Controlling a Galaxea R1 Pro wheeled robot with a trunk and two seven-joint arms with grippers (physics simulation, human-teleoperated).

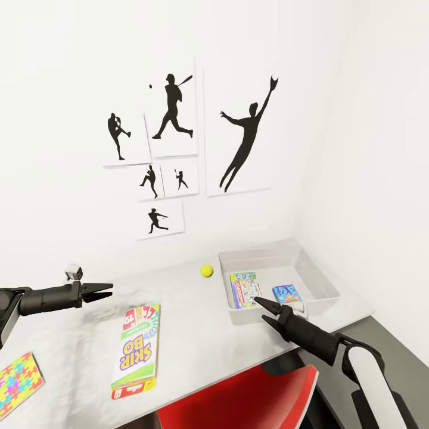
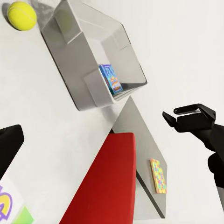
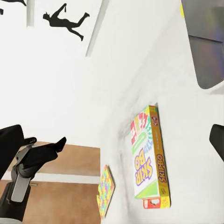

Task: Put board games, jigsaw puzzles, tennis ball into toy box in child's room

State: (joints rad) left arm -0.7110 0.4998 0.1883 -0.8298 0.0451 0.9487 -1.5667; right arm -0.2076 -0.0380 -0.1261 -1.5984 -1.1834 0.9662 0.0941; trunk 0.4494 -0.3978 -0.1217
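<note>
On the white table lies a Skip-Bo board game (image 1: 136,350), flat between my two arms, also in the right wrist view (image 3: 149,158). A yellow tennis ball (image 1: 207,270) rests just left of the grey toy box (image 1: 316,271). Inside the box lie a white-and-red board game (image 1: 245,289) and a small blue box (image 1: 286,293). A colourful jigsaw puzzle (image 1: 18,381) sits at the table's near left corner. My left gripper (image 1: 107,290) hovers open above the table, left of the Skip-Bo box. My right gripper (image 1: 260,308) stands open and empty at the toy box's near wall.
A red chair (image 1: 250,399) is tucked under the table's front edge. The white wall with baseball silhouette pictures (image 1: 173,149) closes the far side, and another wall stands right of the toy box. A colourful flat piece (image 2: 158,175) lies below, beyond the table edge.
</note>
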